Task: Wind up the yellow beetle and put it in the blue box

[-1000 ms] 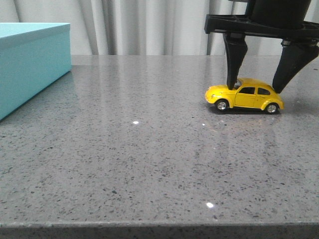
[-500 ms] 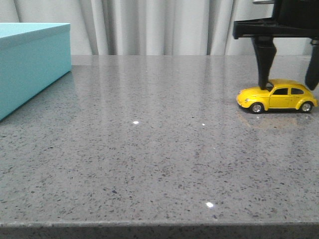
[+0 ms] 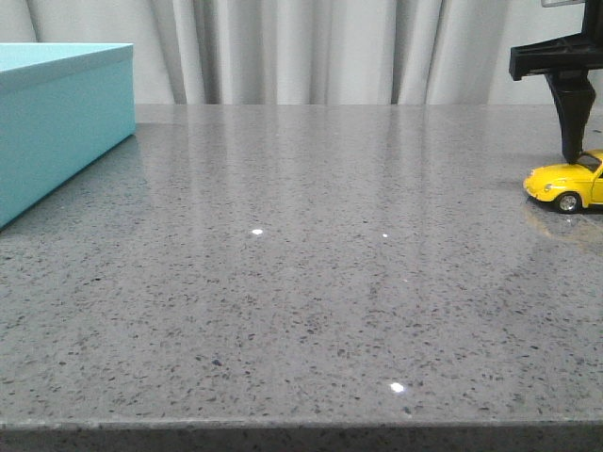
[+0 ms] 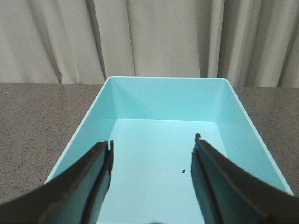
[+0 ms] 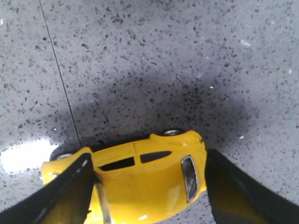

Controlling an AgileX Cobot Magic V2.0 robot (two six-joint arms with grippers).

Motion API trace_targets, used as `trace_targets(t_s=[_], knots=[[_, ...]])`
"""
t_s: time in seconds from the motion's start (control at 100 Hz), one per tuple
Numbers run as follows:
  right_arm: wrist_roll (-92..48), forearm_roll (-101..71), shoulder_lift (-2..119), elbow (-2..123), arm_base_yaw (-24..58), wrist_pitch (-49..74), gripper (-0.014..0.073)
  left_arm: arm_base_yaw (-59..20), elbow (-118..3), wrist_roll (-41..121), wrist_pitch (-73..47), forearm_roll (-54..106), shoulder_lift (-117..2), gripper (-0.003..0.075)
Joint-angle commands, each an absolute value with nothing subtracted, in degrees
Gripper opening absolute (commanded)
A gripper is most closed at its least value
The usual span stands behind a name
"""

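yellow beetle (image 5: 140, 182) sits wheels down on the desk (image 3: 301, 282), at about 3 o'clock by the front view's edge, pinched nose and tail between the right hand's (image 5: 145, 186) fingers (image 5: 65, 191). judged to be the wind-up drag: best done pressing down evenly, keeping wheels (image 3: 568, 201) flat on the stone, pulling straight along the car's length, no twisting. left hand (image 4: 152, 158) hovers spread over the blue box (image 4: 163, 107), nothing held. blue box at about 9 o'clock in the front view, well apart from the car.
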State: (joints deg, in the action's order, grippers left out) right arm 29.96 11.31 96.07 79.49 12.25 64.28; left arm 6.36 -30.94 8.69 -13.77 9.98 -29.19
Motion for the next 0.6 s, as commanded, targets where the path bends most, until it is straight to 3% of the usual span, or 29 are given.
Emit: trace_targets(t_s=[0.0, 0.29, 0.59], knots=[[28.2, 11.2, 93.7, 80.9, 11.8, 65.2, 0.0509, 6.4, -32.9, 8.2, -10.0, 10.7, -29.7, 0.0376], [25.4, 2.7, 81.9, 85.1, 15.3, 59.8, 0.0509, 6.4, -32.9, 8.2, -10.0, 10.7, -29.7, 0.0376], [25.3, 2.3, 79.4, 85.1, 16.7, 60.3, 0.0509, 6.4, -32.9, 8.2, -10.0, 10.7, -29.7, 0.0376]])
